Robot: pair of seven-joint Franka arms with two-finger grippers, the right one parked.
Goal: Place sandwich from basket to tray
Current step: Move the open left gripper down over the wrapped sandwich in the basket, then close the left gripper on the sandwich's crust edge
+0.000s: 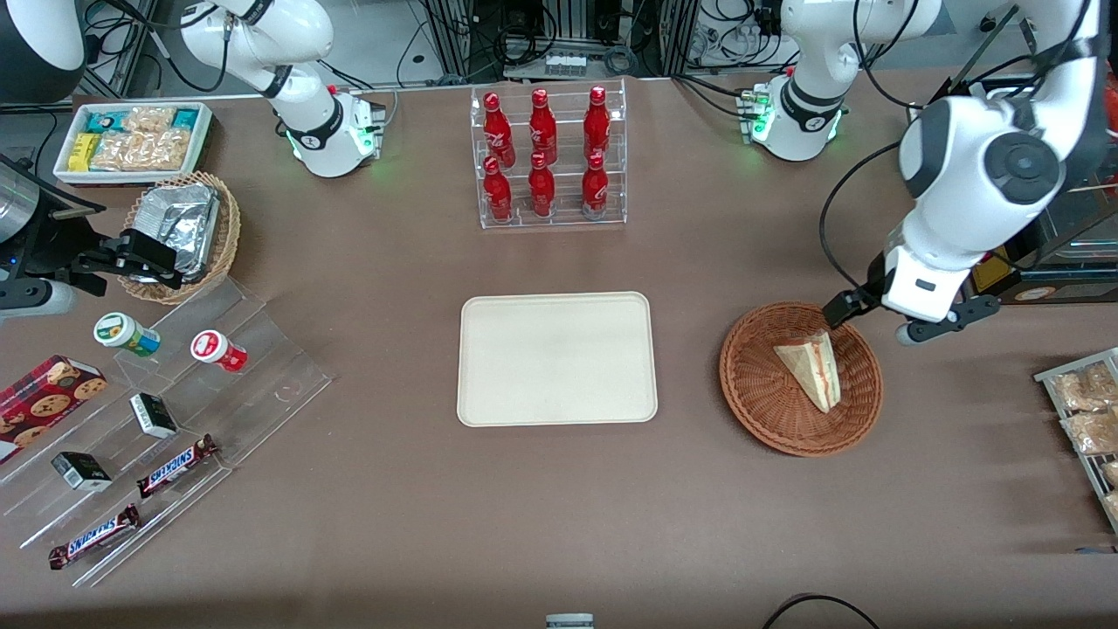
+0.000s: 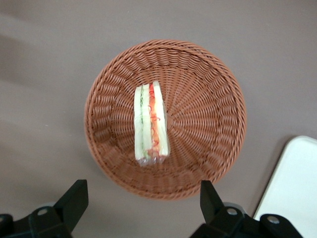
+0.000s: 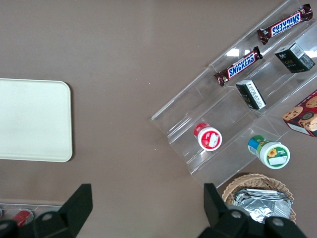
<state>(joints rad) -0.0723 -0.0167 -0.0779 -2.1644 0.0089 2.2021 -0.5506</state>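
Observation:
The sandwich (image 1: 812, 367), a pale bread wedge with red and green filling along its cut edge (image 2: 151, 124), lies in the reddish-brown wicker basket (image 1: 760, 411) toward the working arm's end of the table. My left gripper (image 1: 900, 316) hangs above the basket's rim on the side farther from the front camera. It is open and holds nothing. In the left wrist view its black fingertips (image 2: 77, 191) stand wide apart around the gripper's midpoint (image 2: 141, 193), just outside the basket rim (image 2: 213, 114). The cream tray (image 1: 556, 358) lies bare beside the basket, and its corner (image 2: 294, 193) shows too.
A clear rack of red bottles (image 1: 550, 157) stands farther from the front camera than the tray. Toward the parked arm's end are a stepped clear display with snacks (image 1: 175, 411), a tan basket with foil (image 1: 179, 231) and a white bin (image 1: 131, 140). Snack packets (image 1: 1087, 411) lie near the working arm's table edge.

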